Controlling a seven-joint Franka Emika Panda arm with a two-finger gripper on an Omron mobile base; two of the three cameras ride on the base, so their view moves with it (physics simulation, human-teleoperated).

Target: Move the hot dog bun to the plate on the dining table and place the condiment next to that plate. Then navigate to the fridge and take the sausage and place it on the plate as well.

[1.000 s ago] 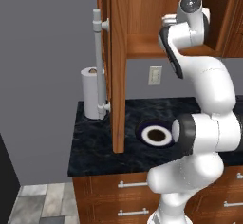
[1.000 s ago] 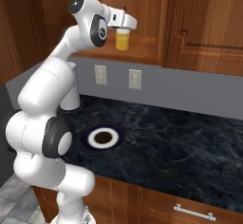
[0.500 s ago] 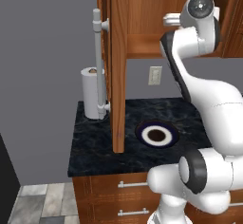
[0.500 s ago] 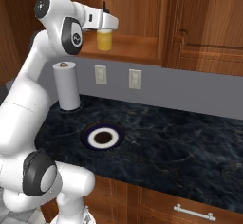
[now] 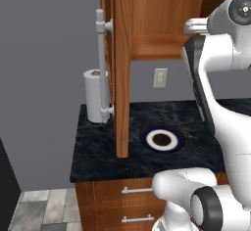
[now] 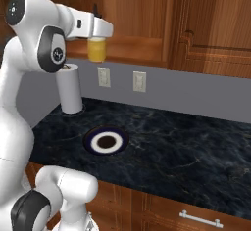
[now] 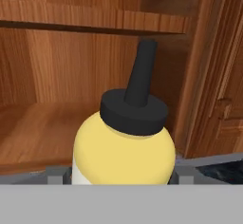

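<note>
One yellow condiment (image 6: 97,49) clamped between the jaws of the gripper (image 6: 98,38), hanging in the air just in front of the open wall cabinet (image 6: 132,14) and well above the black marbled counter (image 6: 171,147). Seen close up from the hand camera: yellow body (image 7: 122,153) with a dark cap and pointed spout, wooden shelves of the cabinet behind it. Compared with a second ago, swung toward the left in the right base view, gripper and bottle now above and just right of the white paper towel roll (image 6: 69,89), where before sat nearer the middle of the cabinet front. Same grip throughout, bottle upright as before. In the left base view, more of the arm now filling the right side, pushed closer to the camera. Round dark-rimmed burner ring (image 6: 106,141) on the counter unchanged in place, likewise the two wall outlets (image 6: 139,81) and the towel roll (image 5: 95,96) beside the open cabinet door (image 5: 121,68).
</note>
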